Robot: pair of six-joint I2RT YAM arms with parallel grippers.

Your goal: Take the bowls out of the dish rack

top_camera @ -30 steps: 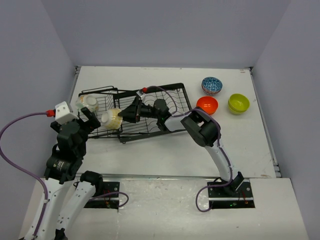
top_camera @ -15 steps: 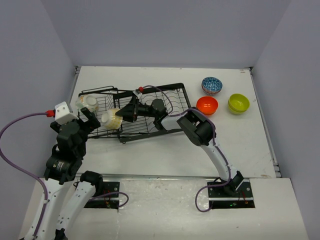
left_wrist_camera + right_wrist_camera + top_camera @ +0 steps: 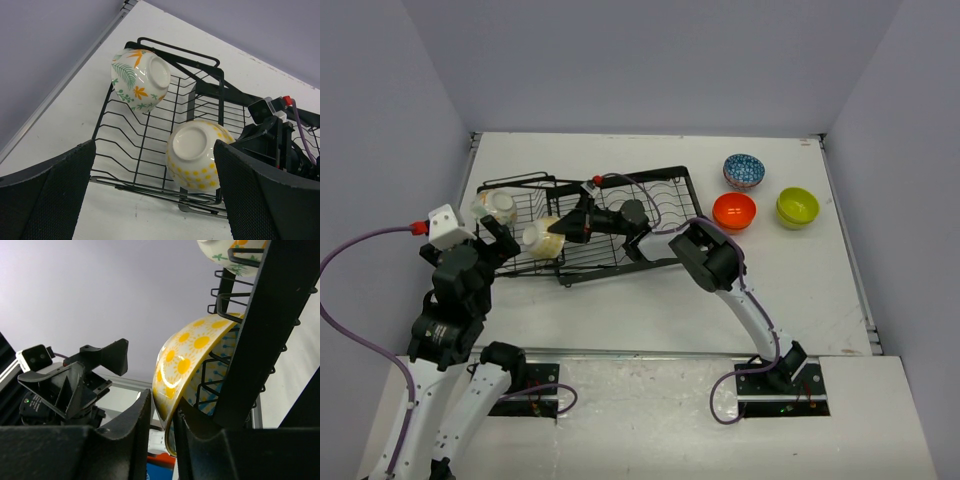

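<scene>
The black wire dish rack (image 3: 660,195) holds two bowls. A cream bowl with yellow dots (image 3: 544,238) sits tilted near its front left. A cream floral bowl (image 3: 493,207) sits at the far left end. My right gripper (image 3: 570,228) reaches across the rack, and its jaws pinch the yellow-dotted bowl's rim (image 3: 195,355), one finger inside and one outside. My left gripper (image 3: 155,200) is open and empty just in front of the rack's left end (image 3: 145,150). From there I see both bowls bottom-up: the floral one (image 3: 140,80) and the yellow-dotted one (image 3: 197,155).
An orange bowl (image 3: 734,210), a lime green bowl (image 3: 797,207) and a blue-and-white patterned bowl (image 3: 744,171) stand on the table right of the rack. The rack lies askew. Grey walls close in the table's left, back and right sides.
My right gripper has moved left along the rack, up to the yellow-dotted bowl. The bowls and the left arm have not moved.
</scene>
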